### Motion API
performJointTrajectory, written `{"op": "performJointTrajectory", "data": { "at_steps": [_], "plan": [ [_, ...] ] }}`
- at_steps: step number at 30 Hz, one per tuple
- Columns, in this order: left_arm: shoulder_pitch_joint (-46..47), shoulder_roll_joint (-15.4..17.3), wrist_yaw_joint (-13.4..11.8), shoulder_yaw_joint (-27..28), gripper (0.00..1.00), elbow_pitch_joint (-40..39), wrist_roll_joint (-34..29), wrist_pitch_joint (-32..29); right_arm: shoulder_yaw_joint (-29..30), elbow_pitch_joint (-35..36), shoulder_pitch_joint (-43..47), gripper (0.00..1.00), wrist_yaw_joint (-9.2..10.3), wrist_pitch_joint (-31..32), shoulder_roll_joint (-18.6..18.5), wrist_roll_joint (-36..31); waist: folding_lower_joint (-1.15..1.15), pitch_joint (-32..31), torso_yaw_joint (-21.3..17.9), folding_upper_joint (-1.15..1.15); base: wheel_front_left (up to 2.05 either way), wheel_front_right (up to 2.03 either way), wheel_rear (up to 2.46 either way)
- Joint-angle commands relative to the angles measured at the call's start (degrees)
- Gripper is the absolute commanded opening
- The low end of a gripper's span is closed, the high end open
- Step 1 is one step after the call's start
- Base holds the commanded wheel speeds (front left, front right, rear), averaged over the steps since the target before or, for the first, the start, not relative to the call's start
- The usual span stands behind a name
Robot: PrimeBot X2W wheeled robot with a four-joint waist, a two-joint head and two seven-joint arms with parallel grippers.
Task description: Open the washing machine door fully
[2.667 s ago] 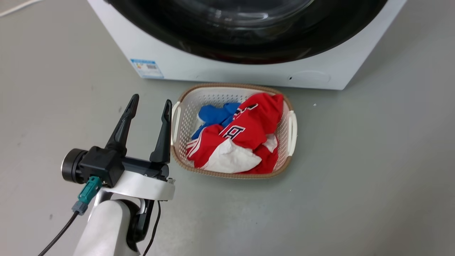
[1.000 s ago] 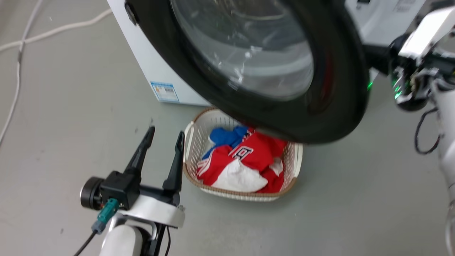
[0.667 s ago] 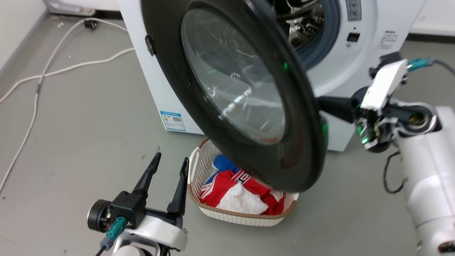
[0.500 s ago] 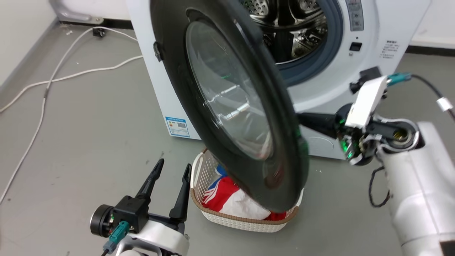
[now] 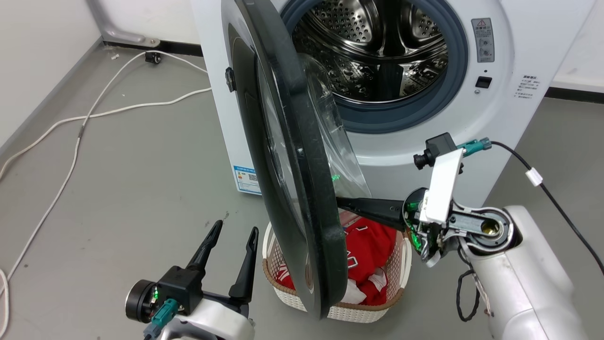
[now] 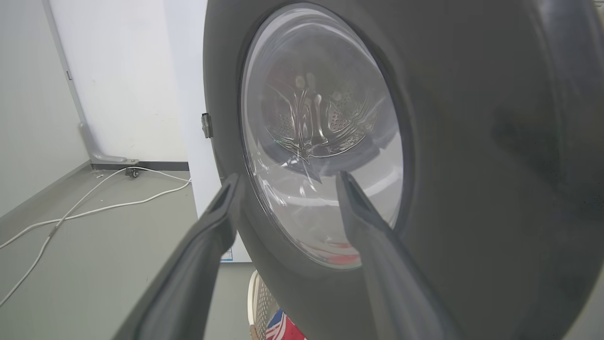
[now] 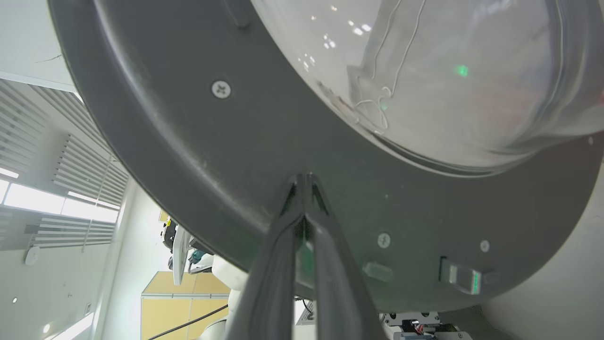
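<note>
The washing machine (image 5: 495,118) stands at the back, its steel drum (image 5: 377,42) exposed. The washing machine door (image 5: 309,189), a black disc with a glass bowl, hangs from its left hinge and stands roughly square to the front, nearly edge-on in the head view. My right gripper (image 5: 340,202) is shut, its tips touching the door's inner face (image 7: 236,141) just below the glass, as the right wrist view (image 7: 304,177) shows. My left gripper (image 5: 236,225) is open and empty at the lower left, pointing at the door's outer face (image 6: 472,141), with its fingertips (image 6: 231,189) short of it.
A white laundry basket (image 5: 403,259) with red clothes sits on the floor under the door's lower edge. White cables (image 5: 94,113) trail across the grey floor at the left, near a wall (image 5: 37,47).
The head camera has tilted up. The door has swung further out, from facing me to nearly edge-on, with my shut right gripper following against its inner face. The left gripper has stayed open.
</note>
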State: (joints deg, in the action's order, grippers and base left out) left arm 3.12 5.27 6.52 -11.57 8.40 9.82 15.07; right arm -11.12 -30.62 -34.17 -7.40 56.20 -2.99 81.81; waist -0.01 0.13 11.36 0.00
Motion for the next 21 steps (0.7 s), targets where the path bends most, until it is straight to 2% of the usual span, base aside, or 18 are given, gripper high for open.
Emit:
{"op": "performJointTrajectory", "data": {
  "at_steps": [1,7,12,21],
  "plan": [
    [-0.76,0.18,-0.18,-0.07,1.0,0.17,0.26,0.14,-1.19,0.89,1.46,0.0,-0.16,-1.31,0.18,0.67,0.01,-0.38,0.01,0.0,0.0,0.0,0.0],
    [-1.44,0.56,-0.47,-0.04,1.0,0.32,0.46,0.14,-0.66,3.27,4.15,0.0,-0.17,-8.74,0.18,0.05,0.01,-1.35,-0.68,0.0,0.0,0.0,0.0],
    [-1.88,1.19,-1.04,0.75,1.0,0.11,1.05,-0.1,5.05,8.06,9.31,0.0,-0.17,-18.4,-0.17,-2.34,0.01,-2.27,-2.6,0.0,0.0,0.0,0.0],
    [-3.09,2.59,-2.24,2.26,1.0,-0.33,1.97,-0.93,14.75,13.83,22.7,0.0,-0.17,-28.76,-1.08,-10.0,0.01,-3.53,-6.79,0.0,0.0,0.0,0.0]
  ]
}}
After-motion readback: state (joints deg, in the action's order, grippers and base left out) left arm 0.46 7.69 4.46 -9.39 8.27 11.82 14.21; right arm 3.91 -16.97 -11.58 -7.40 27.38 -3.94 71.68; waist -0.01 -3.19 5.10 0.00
